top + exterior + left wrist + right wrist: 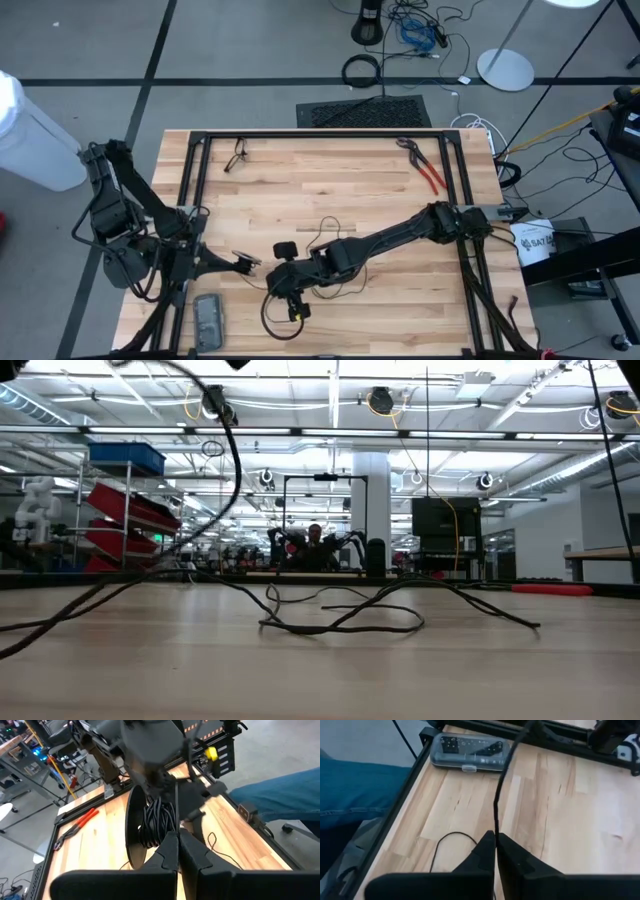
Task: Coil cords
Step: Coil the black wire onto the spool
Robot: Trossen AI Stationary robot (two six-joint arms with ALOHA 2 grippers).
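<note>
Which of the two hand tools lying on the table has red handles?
The pliers near the table's far right corner have red handles; the other tool, far left, is all dark.

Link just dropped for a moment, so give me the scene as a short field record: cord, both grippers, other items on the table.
cord: thin black cord lies in loose loops mid-table
right gripper: shut on cord, over the table's near part
left gripper: shut, at the table's left edge
pliers: red-handled pliers at far right of table
case: clear plastic case at near-left edge
</note>
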